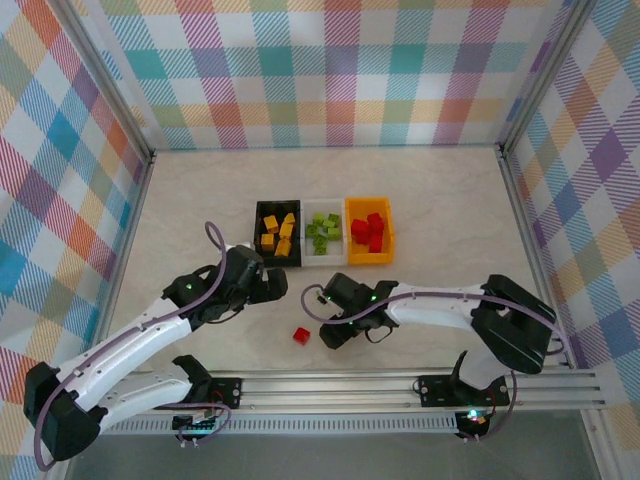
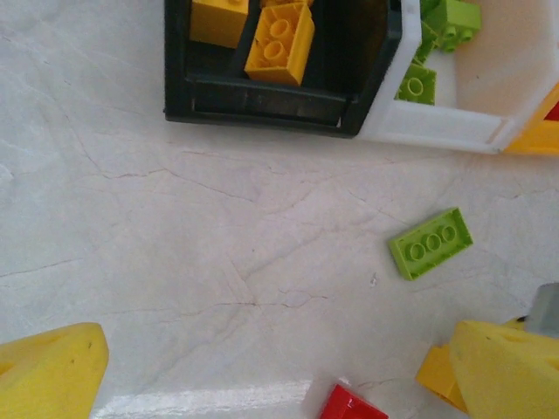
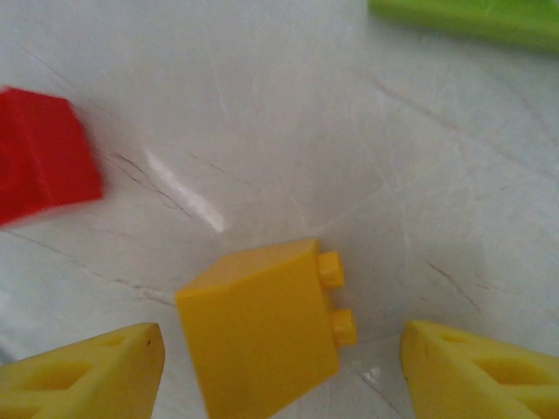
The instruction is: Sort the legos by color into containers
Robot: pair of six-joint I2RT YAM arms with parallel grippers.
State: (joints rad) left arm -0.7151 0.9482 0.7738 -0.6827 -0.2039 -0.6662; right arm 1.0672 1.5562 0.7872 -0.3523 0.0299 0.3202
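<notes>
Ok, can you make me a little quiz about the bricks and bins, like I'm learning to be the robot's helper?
1. True or false: the black bin holds green bricks.
2. Which brick sits between the open fingers of the right pincer? A red, B yellow, C green.
3. Fill in: the loose red brick on the table belongs with the other red ones in the ___ bin.

Key: 1 false, it holds yellow-orange bricks. 2 B, the yellow brick, not yet squeezed. 3 orange, the orange bin.
</notes>
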